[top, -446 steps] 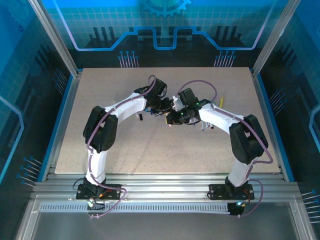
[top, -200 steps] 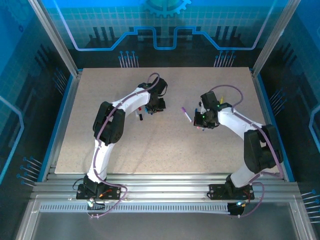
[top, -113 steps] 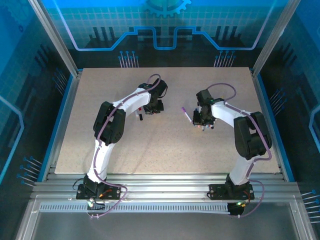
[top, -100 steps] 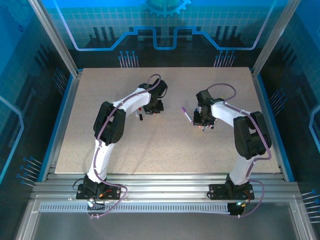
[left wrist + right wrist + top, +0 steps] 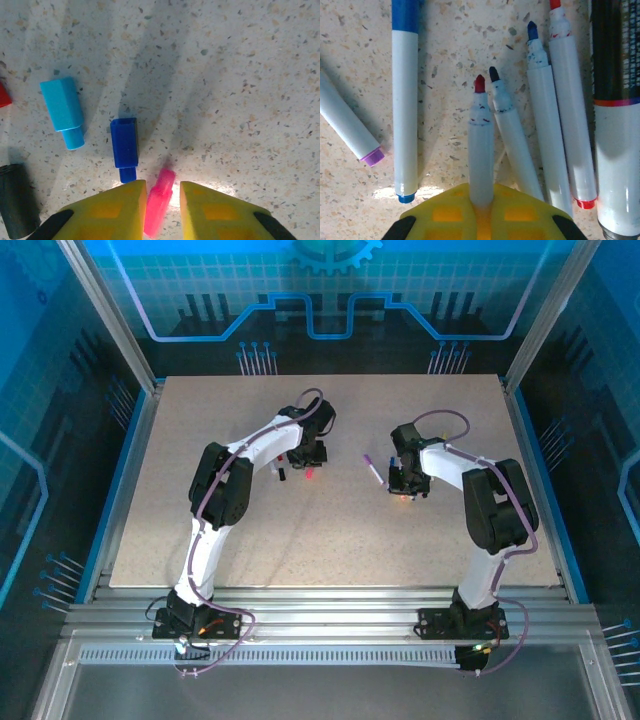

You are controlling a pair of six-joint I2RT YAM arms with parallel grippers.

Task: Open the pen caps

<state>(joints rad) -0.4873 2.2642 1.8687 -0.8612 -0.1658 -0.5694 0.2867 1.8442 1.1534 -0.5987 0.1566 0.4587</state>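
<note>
Between the parted yellow fingers (image 5: 115, 210) of my left gripper (image 5: 162, 186) lies a blurred pink pen cap (image 5: 160, 200), loose against the left pad. From above, the cap (image 5: 310, 472) shows on the table just below that gripper (image 5: 308, 460). More caps lie beside it: dark blue (image 5: 124, 145), light blue (image 5: 64, 111), black (image 5: 17, 200) and a red edge (image 5: 4, 95). My right gripper (image 5: 481, 196) is shut on an uncapped white pen (image 5: 481, 145) with a red tip, held low over a row of pens.
Uncapped pens lie to the right of the held one: black-tipped (image 5: 512, 140), blue-tipped (image 5: 547, 125), red (image 5: 570, 110), plus a thick black marker (image 5: 617, 100). To its left are a blue-ended pen (image 5: 405, 100) and a purple-ended pen (image 5: 347, 127), the latter (image 5: 372, 470) between the arms.
The left jaws have parted and the pink cap has dropped onto the table. The right wrist has shifted to the right and settled over the pen row, still holding its pen.
</note>
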